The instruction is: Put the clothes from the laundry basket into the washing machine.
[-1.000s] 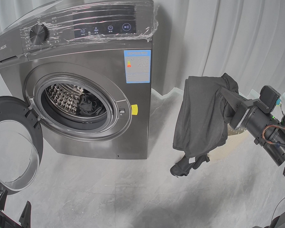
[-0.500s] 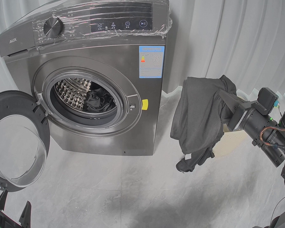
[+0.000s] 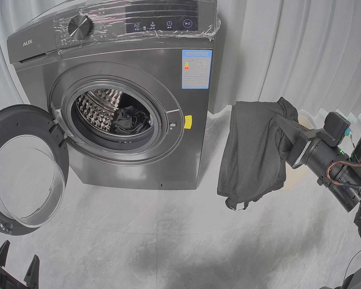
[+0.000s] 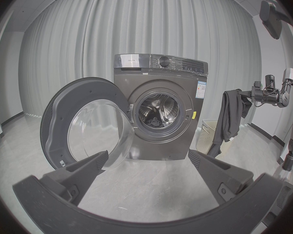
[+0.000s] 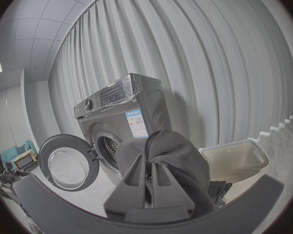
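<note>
— To the right of the washing machine [image 3: 120, 61], what hangs there?

— A dark grey garment [image 3: 252, 149], draped in long folds from the right gripper [image 5: 148, 161]. The two fingers are pressed close together on a bunched fold at its top.

— Where is it, relative to the laundry basket [image 5: 232, 144]?

— It is lifted up in front of the cream basket, between the basket and the machine's side. The head view has most of the basket hidden behind the cloth. Whether the garment's lowest end touches the floor [image 3: 188, 229] I cannot tell.

— And the machine itself?

— Its round door [image 3: 12, 129] is swung wide open toward the robot's left, glass window facing outward. Inside the drum a dark piece of clothing [image 3: 130, 120] lies crumpled at the bottom. Clear plastic film covers the control panel on top.

— What about the other arm?

— The left gripper [image 4: 147, 153] is held up well above the floor, well apart from the garment and in front of the open door. Its fingers are spread wide with nothing between them.

— Anything behind all this?

— A pale pleated curtain [image 3: 289, 41] runs along the wall behind the machine and basket.
</note>
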